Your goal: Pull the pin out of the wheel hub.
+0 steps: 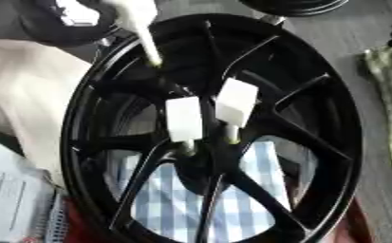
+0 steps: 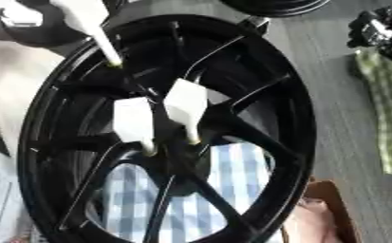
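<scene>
Left eye view shows the black wheel hub (image 1: 211,128) filling the frame, lying flat on the worktop (image 1: 373,28). Two white pins (image 1: 184,118) (image 1: 236,102) sit side by side in the hub's centre, and a third white pin (image 1: 141,23) leans in at the hub's upper left rim. Blue checked cloth (image 1: 182,199) shows through the lower spokes. At the hub's upper right in the right eye view, a black hand (image 2: 380,31) appears; whether its fingers are spread or curled cannot be told.

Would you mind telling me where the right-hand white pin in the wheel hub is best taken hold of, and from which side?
Probably by its broad white head, pinched across the flat faces. That block stands out from the black wheel, while the thin stem below it goes into the hub. Come from above and the right: a second white pin stands close on its left, and spokes crowd below.
</scene>
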{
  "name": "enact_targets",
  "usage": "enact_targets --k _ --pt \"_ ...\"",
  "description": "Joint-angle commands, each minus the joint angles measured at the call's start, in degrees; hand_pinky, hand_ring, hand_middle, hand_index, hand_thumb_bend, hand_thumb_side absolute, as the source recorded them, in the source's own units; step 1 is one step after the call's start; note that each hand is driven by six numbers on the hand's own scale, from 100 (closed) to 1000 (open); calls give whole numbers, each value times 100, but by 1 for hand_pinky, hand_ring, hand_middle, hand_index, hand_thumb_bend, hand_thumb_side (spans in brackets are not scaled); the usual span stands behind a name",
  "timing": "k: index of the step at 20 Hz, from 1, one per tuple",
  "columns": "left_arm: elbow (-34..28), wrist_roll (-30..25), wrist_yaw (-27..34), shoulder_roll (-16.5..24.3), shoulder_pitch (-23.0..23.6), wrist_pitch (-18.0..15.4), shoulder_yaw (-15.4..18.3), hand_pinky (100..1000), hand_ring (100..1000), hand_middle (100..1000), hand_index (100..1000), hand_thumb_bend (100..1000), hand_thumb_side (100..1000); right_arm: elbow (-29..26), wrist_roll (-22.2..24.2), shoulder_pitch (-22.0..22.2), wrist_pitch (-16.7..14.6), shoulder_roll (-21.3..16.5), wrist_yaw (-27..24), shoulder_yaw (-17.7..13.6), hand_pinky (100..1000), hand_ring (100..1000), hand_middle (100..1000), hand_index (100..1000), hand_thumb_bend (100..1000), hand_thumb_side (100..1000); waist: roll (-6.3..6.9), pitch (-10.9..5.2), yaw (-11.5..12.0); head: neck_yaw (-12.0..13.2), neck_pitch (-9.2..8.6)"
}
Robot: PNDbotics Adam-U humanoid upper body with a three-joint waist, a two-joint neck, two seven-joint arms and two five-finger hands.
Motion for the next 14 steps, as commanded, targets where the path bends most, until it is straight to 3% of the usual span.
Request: enact_targets --k 1,4,9,14 --pt "141 260 151 451 5 1 449 690 480 238 389 100 100 -62 -48 -2 -11 -225 -11 -114 837 660 591 652 100 541 -46 -210 40 -55 41" --pt "204 532 343 884 340 -30 812 692 478 237 390 100 106 -66 -83 54 -27 -268 -14 -158 837 661 592 652 100 541 -63 -238 108 -117 87" --pt "184 1062 857 1727 1298 -101 1497 695 477 237 394 100 120 -105 -200 162 -68 -344 -29 -309 838 662 592 653 100 539 -143 -292 224 -225 239" --pt "358 1471 1226 2139 2047 -125 1879 694 475 236 400 100 129 -174 -322 224 -103 -361 -81 -420 838 662 593 653 100 530 -252 -356 332 -198 347"
